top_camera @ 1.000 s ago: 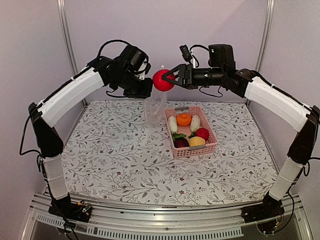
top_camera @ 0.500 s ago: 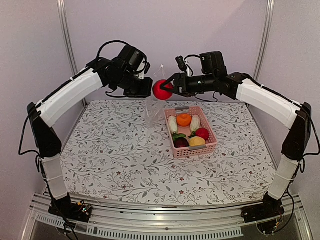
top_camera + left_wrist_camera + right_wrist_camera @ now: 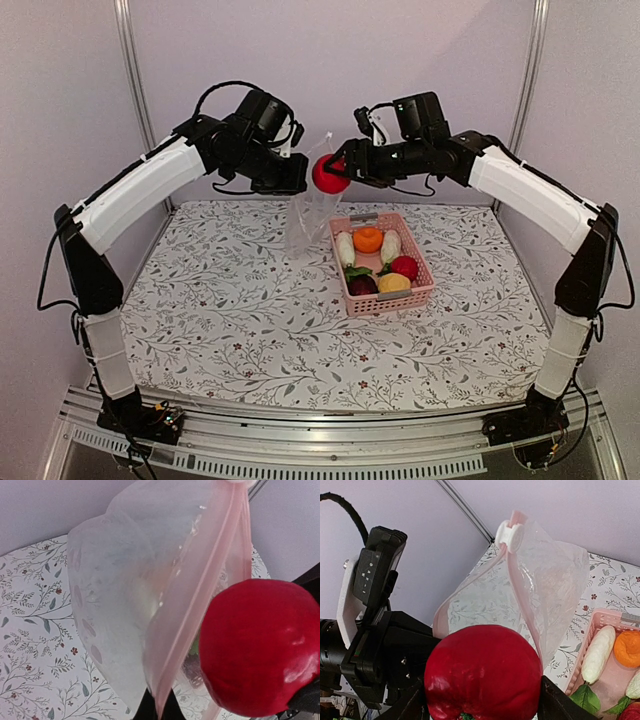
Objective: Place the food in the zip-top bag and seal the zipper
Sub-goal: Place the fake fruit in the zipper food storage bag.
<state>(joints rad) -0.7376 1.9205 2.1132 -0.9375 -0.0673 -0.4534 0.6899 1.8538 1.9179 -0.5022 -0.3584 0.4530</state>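
Food first: one red fruit point(image 3: 482, 675) is clamped in my right gripper point(image 3: 334, 172), a finger point(image 3: 412, 705) pressed against each side, and it hangs high above the table. It sits close beside the upper edge of the bag point(image 3: 115, 595), next to the pinkish zipper strip point(image 3: 200, 590). I can't tell from any view whether fruit and plastic are touching.

My left gripper point(image 3: 292, 182) is closed tight on the bag. On the left wrist view the plastic edge comes straight out from between the dark fingertips. The bag hangs down from that grip, clear and crinkled. A white slider point(image 3: 510, 534) sits at the top end of the strip. The lower end of the bag is down by the flowered table point(image 3: 220, 320), just left of the basket. Whether it rests on the cloth I can't say.

Both arms reach in from their own sides and meet high at the back of the table.

The rest of the food lies in the pink basket point(image 3: 420, 268), near the middle right:
- an orange piece point(image 3: 368, 239) at the far end
- two cream-white pieces point(image 3: 346, 248), one on either side of the orange one
- a red one point(image 3: 404, 266)
- a yellow one point(image 3: 394, 283)
- a dark purple one point(image 3: 363, 285)
- some green leaves point(image 3: 357, 271) in between
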